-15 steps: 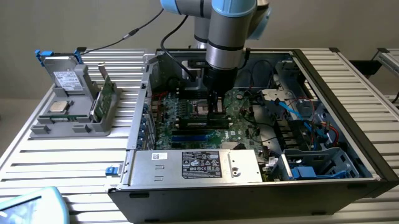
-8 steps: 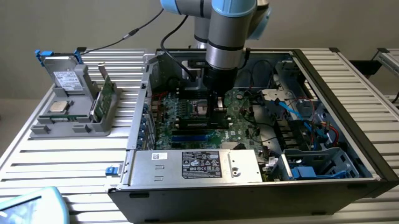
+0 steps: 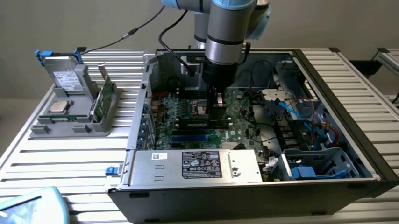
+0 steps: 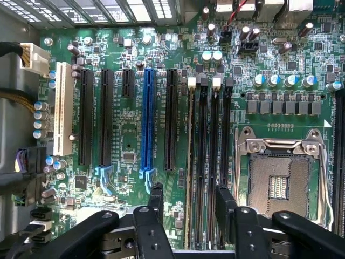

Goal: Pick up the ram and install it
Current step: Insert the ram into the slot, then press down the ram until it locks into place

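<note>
The ram [image 4: 190, 162] shows edge-on as a thin pale-green strip standing in the outermost of the black memory slots [image 4: 213, 162] on the motherboard. My gripper [image 4: 190, 205] is open, with one black finger [image 4: 156, 199] on each side of that strip and a gap to it on both sides. In the exterior view my gripper [image 3: 217, 103] reaches straight down into the open computer case [image 3: 349, 93], just above the motherboard's middle.
An open processor socket [image 4: 277, 183] lies beside the memory slots, and long expansion slots [image 4: 148, 124] lie on the other side. Blue cables [image 3: 299, 109] and drive cages fill the case's right. A grey parts holder [image 3: 68, 126] with a silver chip [image 3: 58, 106] and a green board [image 3: 106, 93] stands at the exterior view's left.
</note>
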Available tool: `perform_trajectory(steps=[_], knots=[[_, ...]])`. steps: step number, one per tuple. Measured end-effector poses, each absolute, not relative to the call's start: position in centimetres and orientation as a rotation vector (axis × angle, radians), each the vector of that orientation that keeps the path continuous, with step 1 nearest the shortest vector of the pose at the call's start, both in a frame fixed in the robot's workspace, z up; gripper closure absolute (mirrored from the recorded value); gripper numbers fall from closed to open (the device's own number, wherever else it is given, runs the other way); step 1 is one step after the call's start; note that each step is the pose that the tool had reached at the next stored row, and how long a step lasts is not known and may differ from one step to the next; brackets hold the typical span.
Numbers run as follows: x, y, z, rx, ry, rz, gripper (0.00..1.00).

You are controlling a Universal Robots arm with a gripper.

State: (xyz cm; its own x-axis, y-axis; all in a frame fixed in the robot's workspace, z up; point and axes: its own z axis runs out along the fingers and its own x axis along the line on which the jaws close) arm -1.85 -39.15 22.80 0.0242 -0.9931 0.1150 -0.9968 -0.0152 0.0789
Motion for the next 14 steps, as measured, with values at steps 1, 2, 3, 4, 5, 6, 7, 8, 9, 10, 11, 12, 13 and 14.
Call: perform_trajectory(steps=[1, 2, 3, 4, 5, 6, 7, 8, 9, 10, 11, 12, 13, 14], knots=[[-1.93, -39.15, 23.0, 2.145, -2.103, 0.041, 0.48], [-2.0, -39.15, 23.19, 2.145, -2.103, 0.041, 0.48], [-2.03, -39.15, 23.37, 2.145, -2.103, 0.04, 0.48], [-2.05, -39.15, 23.59, 2.145, -2.103, 0.041, 0.48], [-2.05, -39.15, 23.67, 2.145, -2.103, 0.041, 0.48], [-2.05, -39.15, 23.66, 2.145, -2.103, 0.04, 0.48], [-2.05, -39.14, 23.66, 2.146, -2.103, 0.04, 0.48], [-2.06, -39.15, 23.69, 2.145, -2.103, 0.04, 0.48], [-2.06, -39.15, 23.71, 2.145, -2.103, 0.04, 0.48], [-2.06, -39.15, 23.71, 2.145, -2.104, 0.04, 0.48], [-2.06, -39.15, 23.72, 2.145, -2.104, 0.04, 0.48], [-2.06, -39.15, 23.72, 2.146, -2.104, 0.04, 0.48], [-2.06, -39.15, 23.73, 2.146, -2.104, 0.039, 0.48], [-2.06, -39.15, 23.73, 2.146, -2.104, 0.039, 0.48]])
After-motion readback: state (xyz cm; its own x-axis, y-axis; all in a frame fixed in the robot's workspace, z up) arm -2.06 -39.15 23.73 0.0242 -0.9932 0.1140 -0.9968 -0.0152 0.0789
